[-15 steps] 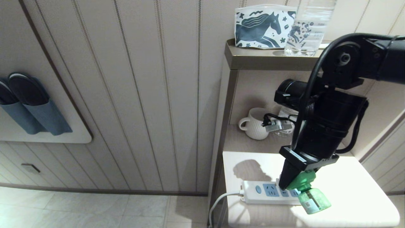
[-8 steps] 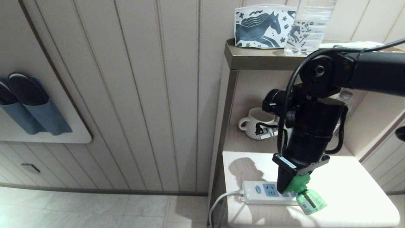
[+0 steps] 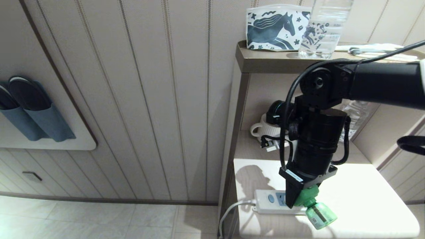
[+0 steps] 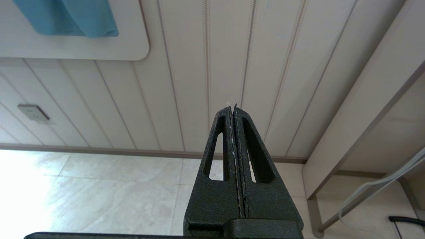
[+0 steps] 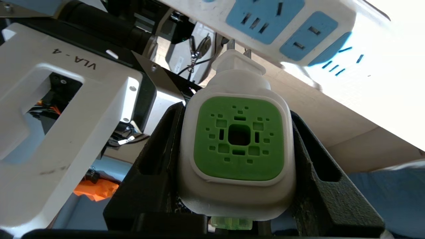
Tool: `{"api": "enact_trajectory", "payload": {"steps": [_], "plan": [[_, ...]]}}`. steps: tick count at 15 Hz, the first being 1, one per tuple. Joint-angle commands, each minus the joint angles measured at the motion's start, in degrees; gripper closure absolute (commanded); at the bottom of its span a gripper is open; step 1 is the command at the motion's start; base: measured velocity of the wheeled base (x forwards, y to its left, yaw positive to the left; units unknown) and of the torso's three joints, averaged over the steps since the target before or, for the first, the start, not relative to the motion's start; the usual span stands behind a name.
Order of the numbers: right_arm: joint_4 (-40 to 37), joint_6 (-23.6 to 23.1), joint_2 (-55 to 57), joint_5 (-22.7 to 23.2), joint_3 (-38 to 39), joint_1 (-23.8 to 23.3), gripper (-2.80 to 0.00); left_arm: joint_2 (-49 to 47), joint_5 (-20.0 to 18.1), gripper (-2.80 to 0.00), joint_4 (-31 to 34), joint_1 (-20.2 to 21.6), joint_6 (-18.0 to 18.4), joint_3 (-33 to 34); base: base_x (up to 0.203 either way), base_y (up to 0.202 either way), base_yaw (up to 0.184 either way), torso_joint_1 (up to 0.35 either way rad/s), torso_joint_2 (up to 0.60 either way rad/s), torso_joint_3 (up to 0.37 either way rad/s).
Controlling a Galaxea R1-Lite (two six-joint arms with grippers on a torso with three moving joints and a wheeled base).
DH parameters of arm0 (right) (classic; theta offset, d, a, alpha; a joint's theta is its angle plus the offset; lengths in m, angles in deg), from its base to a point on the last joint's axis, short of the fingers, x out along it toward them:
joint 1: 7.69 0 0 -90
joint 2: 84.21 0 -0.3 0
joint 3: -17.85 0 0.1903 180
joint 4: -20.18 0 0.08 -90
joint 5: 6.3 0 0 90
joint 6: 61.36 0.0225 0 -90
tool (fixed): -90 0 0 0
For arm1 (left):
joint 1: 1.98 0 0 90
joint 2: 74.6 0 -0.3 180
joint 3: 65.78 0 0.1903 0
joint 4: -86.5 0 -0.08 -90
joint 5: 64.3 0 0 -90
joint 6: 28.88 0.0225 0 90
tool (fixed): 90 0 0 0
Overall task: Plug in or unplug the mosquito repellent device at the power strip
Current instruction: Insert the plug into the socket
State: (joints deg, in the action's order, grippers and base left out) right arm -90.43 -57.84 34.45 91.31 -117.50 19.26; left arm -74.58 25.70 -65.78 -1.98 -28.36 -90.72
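**A:** What does the head view show?

**B:** The right gripper points down over a white table, clamped on the mosquito repellent device. Its green bottle tilts out toward the near edge. The device sits at the power strip, which lies near the table's left edge with its cord hanging off.

**A:** And the left wrist view?

**B:** The left gripper hangs idle before a panelled wall, fingers pressed together, holding nothing.

**A:** The right wrist view?

**B:** Black fingers squeeze the device's white body either side of its green vented face. Its two prongs sit just off the strip's edge, beside the blue socket panels, not in a socket.
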Motion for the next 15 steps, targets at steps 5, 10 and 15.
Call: {"api": "enact_trajectory", "payload": {"steps": [5,10,15], "plan": [[-2.59,0.26,1.22,-1.89,0.01,0.38,0.0,-0.02,0.0,0.0,0.04,0.0,0.0,-0.01,0.0,0.0,0.0,0.0,0.0,0.0],[-2.68,0.43,1.57,-1.98,0.01,0.1,0.0,-0.02,0.0,0.0,0.04,0.0,0.0,-0.01,0.0,0.0,0.0,0.0,0.0,0.0],[-2.59,0.43,2.89,-1.89,0.01,0.29,0.0,-0.02,0.0,0.0,0.04,0.0,0.0,-0.01,0.0,0.0,0.0,0.0,0.0,0.0]]}}
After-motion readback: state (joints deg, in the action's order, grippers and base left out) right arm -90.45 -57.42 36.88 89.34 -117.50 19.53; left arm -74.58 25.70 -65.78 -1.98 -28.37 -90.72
